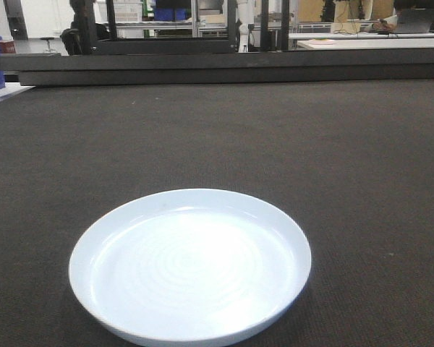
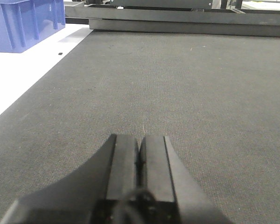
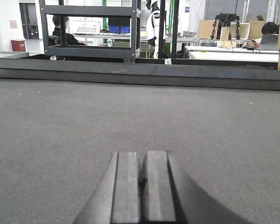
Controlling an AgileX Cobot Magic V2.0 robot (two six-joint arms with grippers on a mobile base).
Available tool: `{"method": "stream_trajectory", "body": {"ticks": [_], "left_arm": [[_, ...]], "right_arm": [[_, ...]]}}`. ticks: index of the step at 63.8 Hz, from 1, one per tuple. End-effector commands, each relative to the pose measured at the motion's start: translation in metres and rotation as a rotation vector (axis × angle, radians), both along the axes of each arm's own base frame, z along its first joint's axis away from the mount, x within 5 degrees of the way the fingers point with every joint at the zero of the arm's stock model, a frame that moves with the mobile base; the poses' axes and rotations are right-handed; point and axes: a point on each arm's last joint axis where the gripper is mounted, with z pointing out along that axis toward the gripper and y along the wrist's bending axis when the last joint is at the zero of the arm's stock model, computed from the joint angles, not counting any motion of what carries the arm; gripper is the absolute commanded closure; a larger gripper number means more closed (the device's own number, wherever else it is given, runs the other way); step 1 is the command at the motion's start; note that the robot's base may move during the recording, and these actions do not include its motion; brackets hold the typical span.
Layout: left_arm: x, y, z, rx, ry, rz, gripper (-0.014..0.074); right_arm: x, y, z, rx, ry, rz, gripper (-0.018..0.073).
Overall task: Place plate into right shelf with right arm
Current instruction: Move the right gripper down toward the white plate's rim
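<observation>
One plate [image 1: 190, 266] lies flat at near end of dark mat [image 1: 362, 144], nothing touching it; bare mat around rim likely leaves room for edge grasp. Two pincers: left gripper [image 2: 139, 144] and right gripper [image 3: 143, 161], both with fingers pressed together, empty, low over mat, apparently parked before reach. One blue bin [image 2: 23, 21] off mat's left edge. Shelf not identifiable.
</observation>
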Motion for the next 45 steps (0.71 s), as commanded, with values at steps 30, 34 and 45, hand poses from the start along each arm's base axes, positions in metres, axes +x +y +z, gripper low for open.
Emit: {"method": "stream_trajectory", "body": {"ticks": [30,34,45], "left_arm": [[0.0,0.0,0.005,-0.002,-0.08,0.001,0.0643],[0.0,0.0,0.005,-0.002,-0.08,0.001,0.0643],[0.0,0.0,0.005,-0.002,-0.08,0.001,0.0643]], "right_arm": [[-0.004,0.001,0.017,-0.001,-0.167,0.007,0.0513],[-0.006,0.001,0.023,0.006,-0.242,0.011,0.0513],[-0.013,0.0,0.049,0.02,-0.357,0.013,0.0513]]}}
